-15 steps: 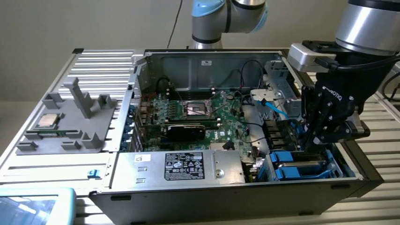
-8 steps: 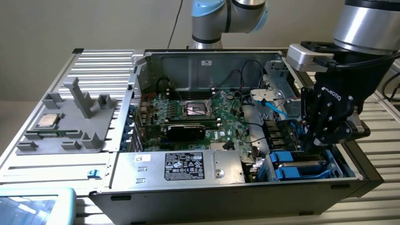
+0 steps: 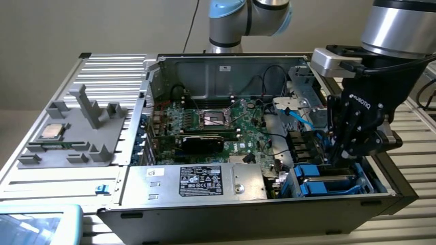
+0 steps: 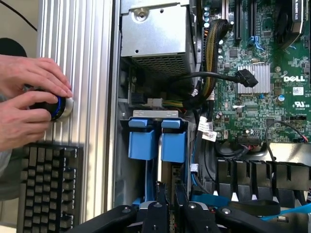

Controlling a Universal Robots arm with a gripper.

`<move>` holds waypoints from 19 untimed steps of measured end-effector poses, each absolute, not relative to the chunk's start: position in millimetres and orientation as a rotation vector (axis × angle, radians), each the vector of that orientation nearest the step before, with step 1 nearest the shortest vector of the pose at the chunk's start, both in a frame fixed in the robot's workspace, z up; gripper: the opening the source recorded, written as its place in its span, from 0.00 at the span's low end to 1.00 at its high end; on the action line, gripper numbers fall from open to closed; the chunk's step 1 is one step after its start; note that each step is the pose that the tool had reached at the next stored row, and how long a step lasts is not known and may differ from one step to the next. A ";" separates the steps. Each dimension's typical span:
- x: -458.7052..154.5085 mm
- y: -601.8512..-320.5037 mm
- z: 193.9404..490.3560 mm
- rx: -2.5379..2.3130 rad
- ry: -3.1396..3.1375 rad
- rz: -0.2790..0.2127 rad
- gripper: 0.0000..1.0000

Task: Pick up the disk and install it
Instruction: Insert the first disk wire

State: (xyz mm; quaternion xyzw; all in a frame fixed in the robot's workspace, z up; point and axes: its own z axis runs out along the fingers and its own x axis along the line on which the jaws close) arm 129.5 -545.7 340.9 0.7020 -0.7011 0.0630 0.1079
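Arm comes down from above, wrist near vertical, gripper (image 3: 335, 162) (image 4: 169, 204) pointing straight down into the drive bay corner of the open computer case (image 3: 204, 217). Its fingers are drawn close together, pinching the thin top edge of the disk (image 3: 330, 185) (image 4: 172, 143). The disk sits on edge in the bay right under the fingertips, with its blue tabs just ahead of them. The motherboard (image 3: 218, 127) lies off to the gripper's side.

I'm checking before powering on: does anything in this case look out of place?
A black cable plug hangs loose over the motherboard, seemingly unconnected. The CPU chip lies outside the case on the grey tray, at the exterior view's left.
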 end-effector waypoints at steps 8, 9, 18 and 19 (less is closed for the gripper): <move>129.6 -545.5 337.7 2.061 -2.070 0.176 0.16; 129.6 -545.5 337.7 2.060 -2.071 0.172 0.16; 130.5 -547.7 337.5 2.068 -2.089 0.125 0.16; 130.7 -547.6 337.5 2.067 -2.091 0.125 0.16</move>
